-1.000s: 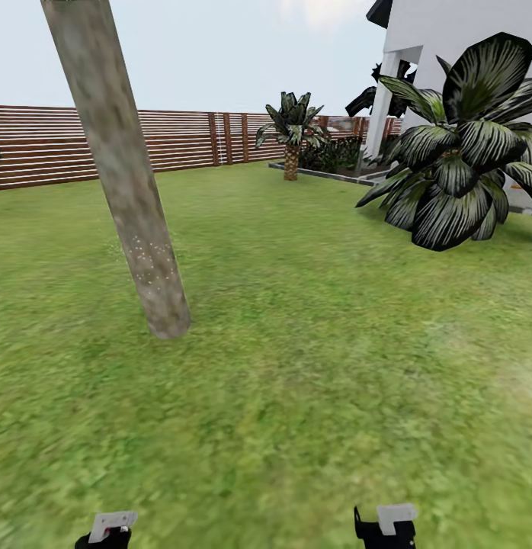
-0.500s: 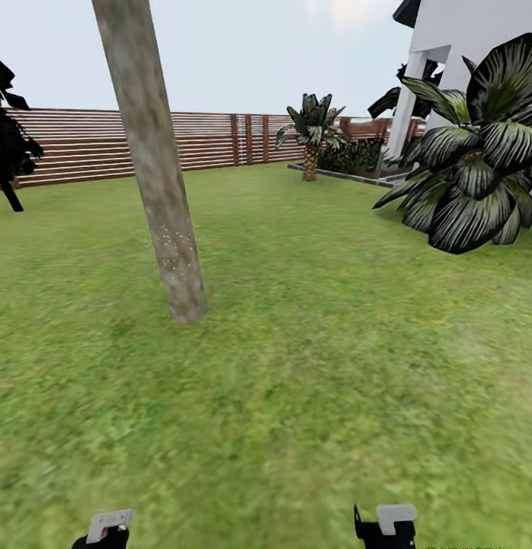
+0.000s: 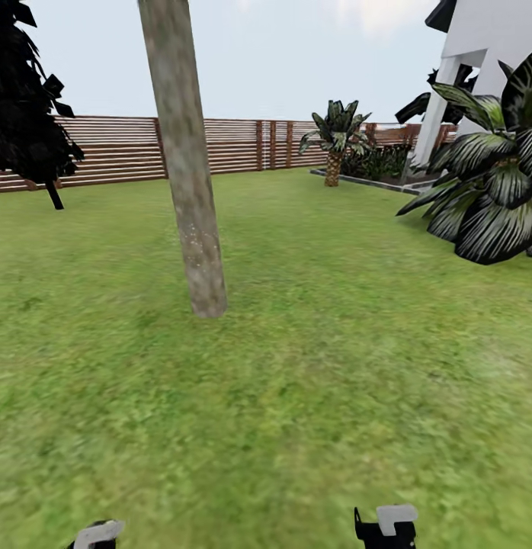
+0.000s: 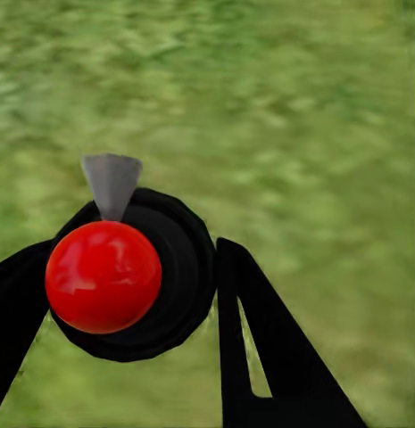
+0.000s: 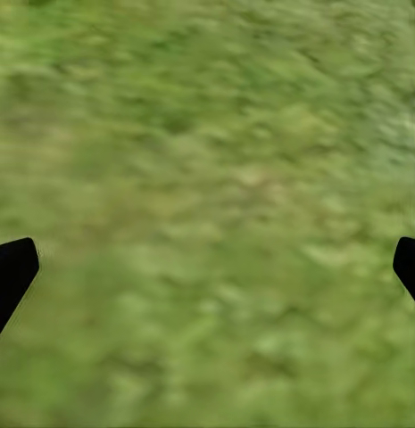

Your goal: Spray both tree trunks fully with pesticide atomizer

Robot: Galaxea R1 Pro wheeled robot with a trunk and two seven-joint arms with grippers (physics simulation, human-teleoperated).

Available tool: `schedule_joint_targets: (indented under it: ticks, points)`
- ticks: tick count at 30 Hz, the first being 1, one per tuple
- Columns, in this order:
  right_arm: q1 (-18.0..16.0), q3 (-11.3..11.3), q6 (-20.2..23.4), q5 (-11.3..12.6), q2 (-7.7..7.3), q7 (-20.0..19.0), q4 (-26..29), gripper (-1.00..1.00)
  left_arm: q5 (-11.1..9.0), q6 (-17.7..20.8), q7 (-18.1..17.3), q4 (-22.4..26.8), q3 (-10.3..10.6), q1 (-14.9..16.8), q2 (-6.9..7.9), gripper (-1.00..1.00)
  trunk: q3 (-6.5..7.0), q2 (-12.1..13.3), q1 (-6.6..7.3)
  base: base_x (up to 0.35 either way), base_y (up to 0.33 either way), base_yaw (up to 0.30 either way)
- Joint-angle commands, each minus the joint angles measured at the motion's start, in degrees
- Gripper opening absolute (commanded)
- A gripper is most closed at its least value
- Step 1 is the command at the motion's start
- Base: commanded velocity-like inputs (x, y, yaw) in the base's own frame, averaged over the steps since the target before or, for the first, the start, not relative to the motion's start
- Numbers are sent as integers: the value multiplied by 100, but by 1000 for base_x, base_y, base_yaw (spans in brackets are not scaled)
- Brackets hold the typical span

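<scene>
In the left wrist view my left gripper (image 4: 127, 281) is shut on the pesticide atomizer (image 4: 136, 312), seen end-on as a round black body with a glossy red cap and a grey nozzle, above the grass of the floor (image 4: 305, 116). The right gripper (image 5: 207, 263) is open, its black fingertips far apart over bare grass. One tree trunk (image 3: 191, 191), pale and mottled with fine white specks low down, rises from the lawn ahead and left of centre. The tips of my left arm (image 3: 94, 534) and right arm (image 3: 388, 524) show at the near edge of the head view.
A black cypress-like tree (image 3: 26, 107) stands at the far left before the red-brown slat fence (image 3: 243, 145). A small palm (image 3: 334, 137) grows at the back, a big broad-leaved plant (image 3: 491, 198) at the right beside the white house (image 3: 487, 46). Open lawn (image 3: 312, 366) lies between.
The whole head picture has slid to the right, so the camera has turned left: the cypress has come into sight. The left arm's tip sits a little lower in the picture.
</scene>
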State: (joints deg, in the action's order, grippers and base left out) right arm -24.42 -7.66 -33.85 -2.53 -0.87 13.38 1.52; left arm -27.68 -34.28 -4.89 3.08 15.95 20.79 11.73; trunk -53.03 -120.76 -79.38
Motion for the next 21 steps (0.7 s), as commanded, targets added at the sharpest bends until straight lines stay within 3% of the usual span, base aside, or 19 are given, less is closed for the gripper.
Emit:
schedule_joint_targets:
  ticks: [1,4,21]
  points:
    - [-2,-48,1,-28,-1,59,-3,100,-186,-127,-49,-56,31,0,3,-100,3,-2,1,0,0,177]
    - [-1,-46,1,-28,-1,59,-3,100,-337,-207,-54,-100,41,-3,0,-100,24,-2,1,0,0,177]
    - [-1,-46,1,-28,-7,59,-3,100,-367,-158,-55,-569,48,-57,-15,-100,142,-2,1,0,0,182]
